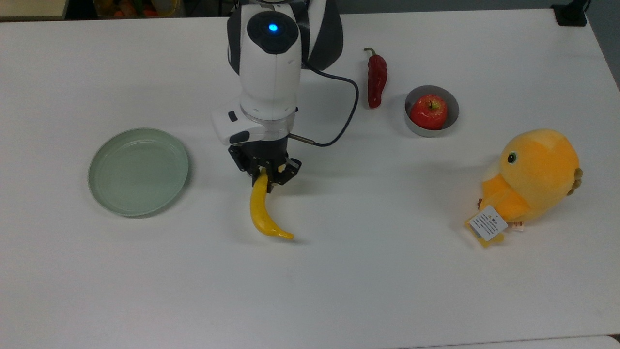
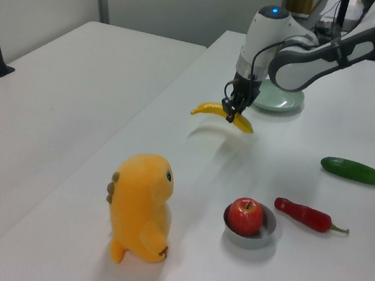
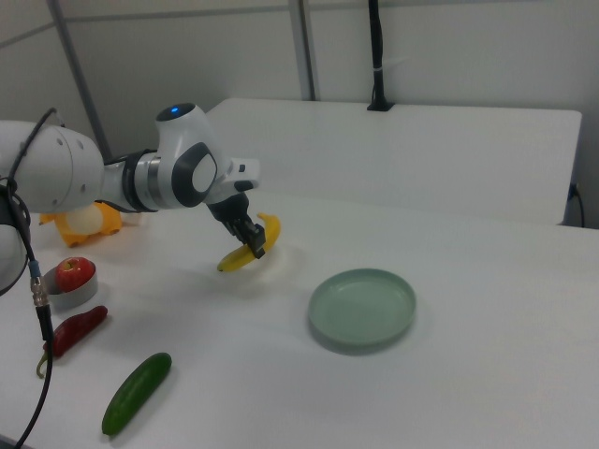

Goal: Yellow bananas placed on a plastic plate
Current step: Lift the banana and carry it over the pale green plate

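Observation:
The yellow banana (image 1: pixel 262 211) hangs in the air above the white table, gripped near one end by my gripper (image 1: pixel 264 178), which is shut on it. In the left view the banana (image 2: pixel 221 112) is clear of the tabletop with its shadow beneath it; in the right view the banana (image 3: pixel 248 247) is lifted beside the gripper (image 3: pixel 254 242). The pale grey-green plate (image 1: pixel 138 170) lies empty at the top view's left, apart from the banana. The plate (image 3: pixel 363 308) lies to the right of the banana in the right view, and behind the arm in the left view (image 2: pixel 277 101).
A red chili pepper (image 1: pixel 376 79) and a grey bowl (image 1: pixel 417 127) holding a red apple (image 1: pixel 428 111) sit on the top view's right. A yellow plush dinosaur (image 1: pixel 530 178) stands further right. A dark green cucumber (image 2: pixel 353 171) lies on the left view's right.

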{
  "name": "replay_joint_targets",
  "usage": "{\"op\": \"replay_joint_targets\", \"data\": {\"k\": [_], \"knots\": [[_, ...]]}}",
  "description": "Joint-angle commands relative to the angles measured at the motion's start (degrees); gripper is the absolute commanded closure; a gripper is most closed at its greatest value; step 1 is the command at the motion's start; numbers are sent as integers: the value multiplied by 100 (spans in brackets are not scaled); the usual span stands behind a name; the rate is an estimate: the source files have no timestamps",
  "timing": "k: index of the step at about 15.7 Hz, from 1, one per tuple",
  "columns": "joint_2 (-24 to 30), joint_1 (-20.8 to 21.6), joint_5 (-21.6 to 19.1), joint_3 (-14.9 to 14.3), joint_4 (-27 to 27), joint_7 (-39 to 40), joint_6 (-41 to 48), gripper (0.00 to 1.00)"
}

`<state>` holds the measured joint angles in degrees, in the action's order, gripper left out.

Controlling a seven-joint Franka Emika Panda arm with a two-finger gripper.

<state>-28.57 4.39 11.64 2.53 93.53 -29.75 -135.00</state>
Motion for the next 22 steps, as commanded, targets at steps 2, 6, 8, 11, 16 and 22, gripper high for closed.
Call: {"op": "replay_joint_targets", "data": {"k": [2,6,8,11,16,22], "knots": [[404,-367,40,-77,165,1049,413,100],[545,-640,40,-112,288,1506,588,100],[545,-737,40,-217,358,1673,606,100],[554,-764,-47,-700,429,2077,562,100],[528,-1009,-65,-851,464,2333,501,100],[457,-1071,-74,-851,455,2325,501,39]]}}
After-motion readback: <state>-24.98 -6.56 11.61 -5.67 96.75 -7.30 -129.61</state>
